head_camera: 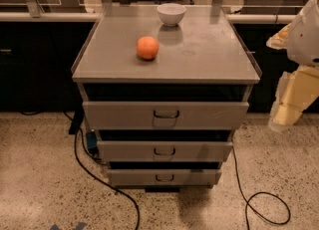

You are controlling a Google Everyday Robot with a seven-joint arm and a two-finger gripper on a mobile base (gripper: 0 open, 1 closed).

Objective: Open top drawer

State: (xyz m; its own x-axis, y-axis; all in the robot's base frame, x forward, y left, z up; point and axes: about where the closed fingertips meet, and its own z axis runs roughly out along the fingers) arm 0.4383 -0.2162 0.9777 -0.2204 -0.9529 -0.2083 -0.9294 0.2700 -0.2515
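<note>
The top drawer (119, 115) is the widest grey drawer of three in a grey metal cabinet, with a flat front and a small dark bail handle (166, 114) at its centre. A dark gap shows between its front and the cabinet top. My gripper (285, 117) hangs at the right edge of the view on the white and pale yellow arm (309, 30). It is to the right of the drawer front, higher than it and apart from it, touching nothing.
An orange (147, 48) and a white bowl (171, 14) sit on the cabinet top (209, 55). Two narrower drawers (164, 151) (164, 177) lie below. Black cables (107, 186) (264, 209) trail on the speckled floor at both sides. Dark counters stand behind.
</note>
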